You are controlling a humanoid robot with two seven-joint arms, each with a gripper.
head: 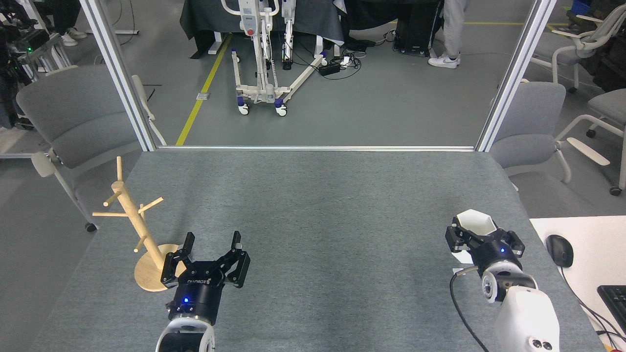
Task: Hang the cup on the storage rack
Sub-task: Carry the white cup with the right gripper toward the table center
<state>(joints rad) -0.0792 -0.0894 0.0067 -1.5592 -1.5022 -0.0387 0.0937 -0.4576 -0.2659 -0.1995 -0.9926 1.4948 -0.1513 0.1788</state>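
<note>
The white faceted cup (474,224) is at the right of the grey table, held upright with its hexagonal rim up. My right gripper (481,239) is shut on the cup, its black fingers clasping both sides. The storage rack (131,215), a light wooden mug tree with thin pegs, leans on its round base (146,277) at the table's left edge. My left gripper (211,243) hovers open just right of that base, with nothing between its fingers.
A white desk (592,254) with a black mouse (559,250) and a keyboard (615,298) adjoins the table's right side. Grey chairs stand beyond both far corners. Two metal posts frame the table's far edge (313,147).
</note>
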